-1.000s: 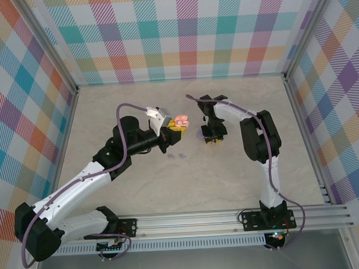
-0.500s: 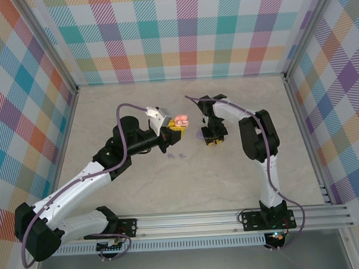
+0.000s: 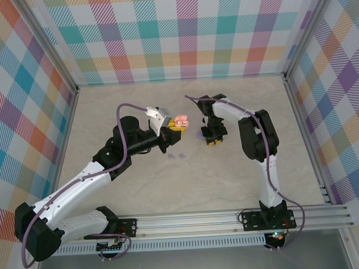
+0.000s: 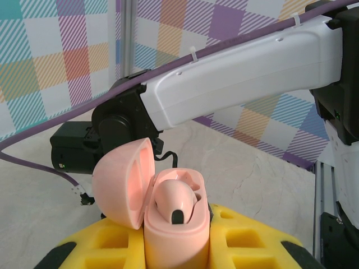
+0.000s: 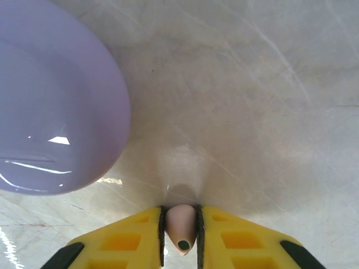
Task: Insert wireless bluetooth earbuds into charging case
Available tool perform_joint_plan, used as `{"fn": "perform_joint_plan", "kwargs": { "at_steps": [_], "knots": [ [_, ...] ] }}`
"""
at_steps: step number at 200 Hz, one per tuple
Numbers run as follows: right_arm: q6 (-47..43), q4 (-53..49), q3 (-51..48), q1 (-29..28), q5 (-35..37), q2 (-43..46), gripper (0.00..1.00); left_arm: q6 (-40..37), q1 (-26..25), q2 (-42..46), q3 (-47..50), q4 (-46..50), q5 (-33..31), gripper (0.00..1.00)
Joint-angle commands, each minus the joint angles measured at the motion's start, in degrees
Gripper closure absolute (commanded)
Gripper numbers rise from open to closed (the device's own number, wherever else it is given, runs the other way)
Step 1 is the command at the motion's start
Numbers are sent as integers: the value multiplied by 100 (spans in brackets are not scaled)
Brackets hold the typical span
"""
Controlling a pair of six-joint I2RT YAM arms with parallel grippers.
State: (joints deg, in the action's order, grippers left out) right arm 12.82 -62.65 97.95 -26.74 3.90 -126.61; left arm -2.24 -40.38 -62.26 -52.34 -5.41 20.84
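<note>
Holding the open pink case, left tool sits opposite right tool pinching a pink earbud.

My left end effector grips an open pink case above the worktop. My right end effector hangs low beside the purple charging case, two lilac earbuds lying nearby.

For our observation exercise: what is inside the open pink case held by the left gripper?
One pink earbud sits in the pink case; the recess behind it looks empty. The left gripper covers the case's lower body.
</note>
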Motion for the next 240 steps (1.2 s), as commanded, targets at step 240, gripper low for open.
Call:
{"fn": "perform_joint_plan", "kwargs": {
  "at_steps": [240],
  "knots": [
    [810,4111,-3315,609,-2498,4240,85,900,-73,-537,-3,229,-1707,100]
  ]
}}
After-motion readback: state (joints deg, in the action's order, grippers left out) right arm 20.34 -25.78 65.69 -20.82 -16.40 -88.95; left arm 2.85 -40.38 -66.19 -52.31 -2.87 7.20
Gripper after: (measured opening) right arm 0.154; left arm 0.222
